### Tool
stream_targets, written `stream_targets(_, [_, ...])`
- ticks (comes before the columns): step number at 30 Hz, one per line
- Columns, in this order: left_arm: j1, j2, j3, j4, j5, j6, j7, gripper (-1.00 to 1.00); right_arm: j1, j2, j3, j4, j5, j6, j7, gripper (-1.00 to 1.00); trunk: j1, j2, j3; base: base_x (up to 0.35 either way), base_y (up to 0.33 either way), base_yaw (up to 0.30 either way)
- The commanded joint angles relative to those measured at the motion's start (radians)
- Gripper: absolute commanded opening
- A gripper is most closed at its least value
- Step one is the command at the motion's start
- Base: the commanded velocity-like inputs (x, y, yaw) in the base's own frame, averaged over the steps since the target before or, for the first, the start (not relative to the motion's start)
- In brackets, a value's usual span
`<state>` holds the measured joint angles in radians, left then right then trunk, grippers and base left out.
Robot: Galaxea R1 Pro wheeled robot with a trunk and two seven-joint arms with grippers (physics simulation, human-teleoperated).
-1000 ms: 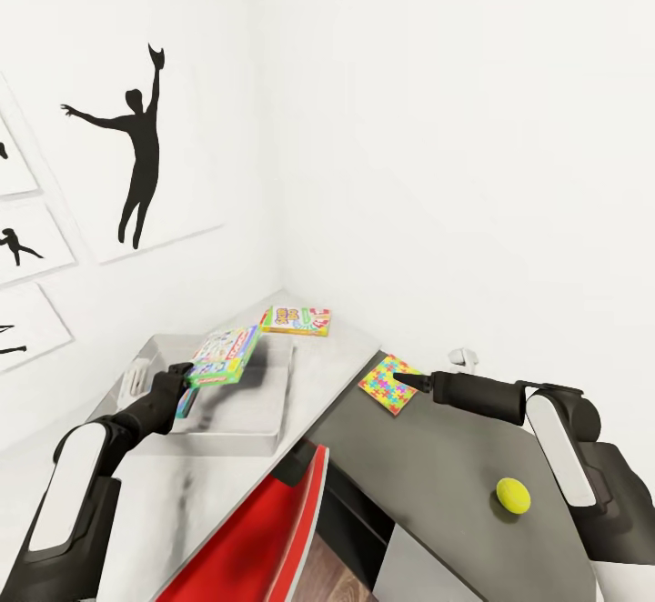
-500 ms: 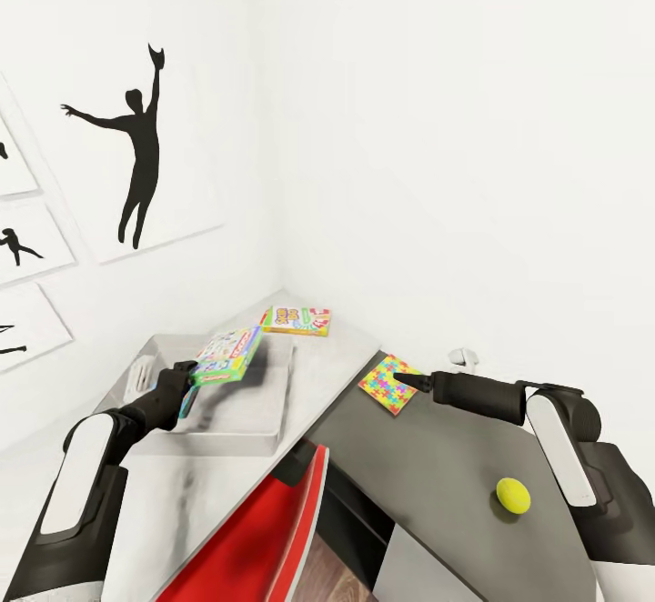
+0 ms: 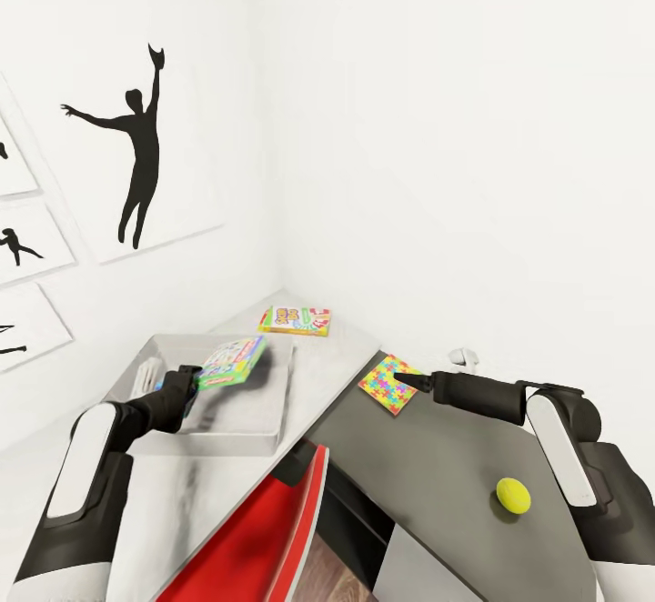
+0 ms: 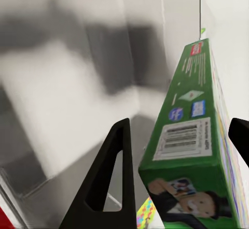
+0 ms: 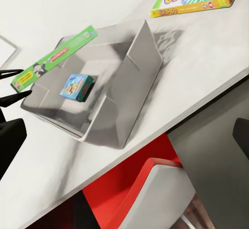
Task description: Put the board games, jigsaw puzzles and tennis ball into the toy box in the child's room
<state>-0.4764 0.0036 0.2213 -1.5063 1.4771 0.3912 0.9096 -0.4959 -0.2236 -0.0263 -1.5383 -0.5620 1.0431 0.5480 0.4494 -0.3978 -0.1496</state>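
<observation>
My left gripper [image 3: 188, 382] is shut on a green board game [image 3: 232, 361], holding it by one end, tilted, just above the open grey toy box [image 3: 227, 443]. In the left wrist view the green board game [image 4: 193, 135] fills the gap between the fingers [image 4: 111, 179]. A small colourful box [image 5: 76, 85] lies inside the toy box [image 5: 129, 78]. A yellow board game [image 3: 296, 320] lies beyond the box. My right gripper [image 3: 401, 378] is open over the near edge of a bright jigsaw puzzle [image 3: 389, 386]. The tennis ball [image 3: 513, 496] rests at the right.
The table is L-shaped, pale [image 3: 327, 356] on the left and dark grey [image 3: 437, 484] on the right, set into a white corner. A red chair [image 3: 264, 538] is tucked under its front. A small white object [image 3: 464, 358] stands by the wall.
My left gripper has moved to the right and lowered the green board game closer to the toy box, and the game lies flatter. The right arm has not moved.
</observation>
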Motion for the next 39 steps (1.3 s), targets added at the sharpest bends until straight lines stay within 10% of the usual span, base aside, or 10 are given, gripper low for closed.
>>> stream_targets(1, [-0.004,-0.001,0.001,0.000,0.009,0.006,0.012,-1.00,-0.001,0.000,-0.001,0.000,0.007,0.004,0.009,1.00,0.001,-0.002,-0.002,0.000,0.000,0.000])
stream_targets(39, [-0.102,-0.002,0.002,0.188,0.023,0.003,0.025,-1.00,-0.001,0.000,-0.009,0.000,0.005,0.004,0.010,1.00,0.001,-0.002,-0.002,0.000,0.000,0.000])
